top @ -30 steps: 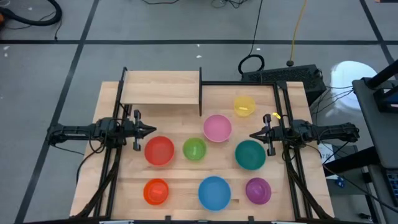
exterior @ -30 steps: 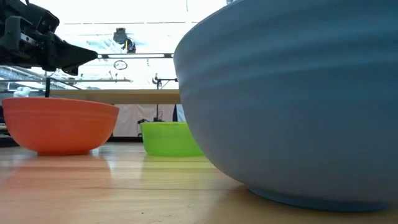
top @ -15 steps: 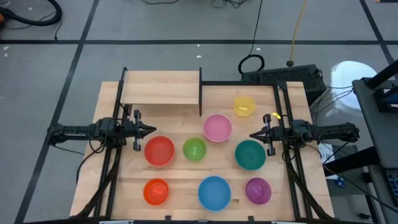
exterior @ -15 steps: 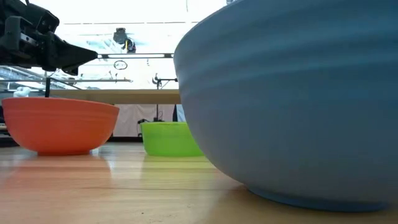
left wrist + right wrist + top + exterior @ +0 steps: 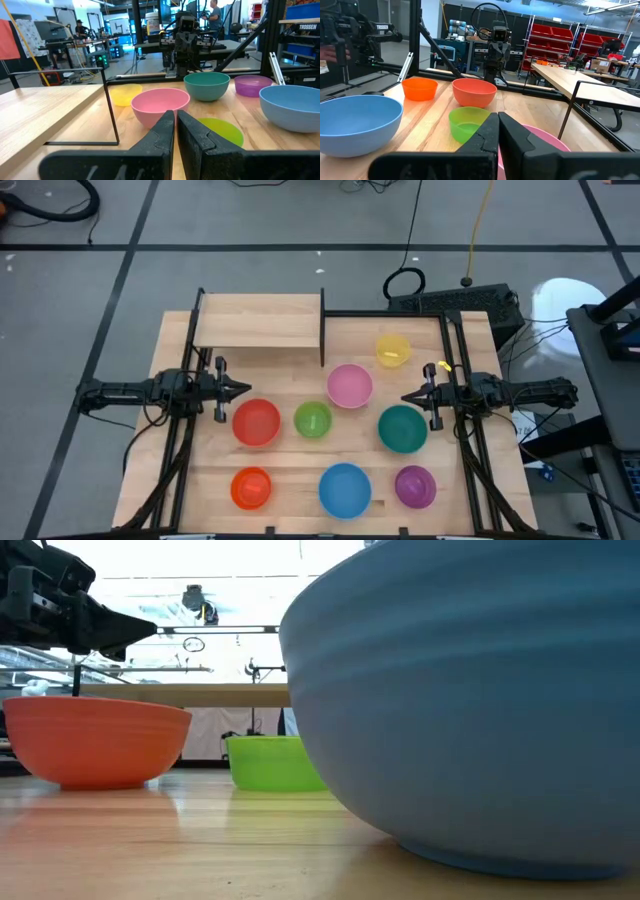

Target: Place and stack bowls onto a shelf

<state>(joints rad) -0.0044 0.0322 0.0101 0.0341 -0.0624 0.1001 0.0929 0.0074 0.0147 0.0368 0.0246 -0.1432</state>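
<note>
Both tools clenched, empty (left tool, right tool); shelf bare.

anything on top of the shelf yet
Nothing: the shelf board shows bare from above, no bowl on it. The space beneath it is covered by the board and cannot be seen.

Bowls on the counter past the left gripper

The jaws are close together, with a thin gap. Past them sit a pink bowl, a green bowl, a yellow bowl, a teal bowl, a purple bowl and a blue bowl. The shelf is beside them. The other arm faces this way.
</note>
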